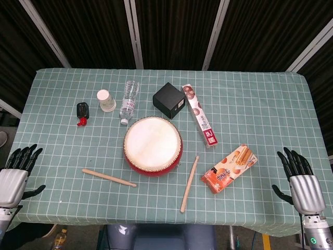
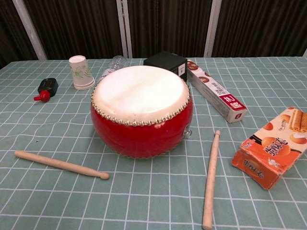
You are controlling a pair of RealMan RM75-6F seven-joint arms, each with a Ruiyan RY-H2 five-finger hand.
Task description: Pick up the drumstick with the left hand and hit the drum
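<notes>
A red drum [image 1: 152,146] [image 2: 142,109] with a pale skin stands at the table's middle. One wooden drumstick [image 1: 109,177] [image 2: 61,165] lies flat to its front left, another drumstick [image 1: 189,184] [image 2: 210,178] to its front right. My left hand [image 1: 15,172] hovers at the table's left edge, fingers spread and holding nothing, well left of the nearer stick. At the right edge my right hand [image 1: 300,182] is likewise spread and empty. Neither hand shows in the chest view.
Behind the drum are a black-and-red item [image 1: 82,112] [image 2: 46,89], a paper cup [image 1: 106,100] [image 2: 80,72], a lying water bottle [image 1: 129,101], a black box [image 1: 169,100] [image 2: 166,63] and a long snack box [image 1: 199,115] [image 2: 217,96]. An orange biscuit box [image 1: 229,168] [image 2: 273,147] lies front right.
</notes>
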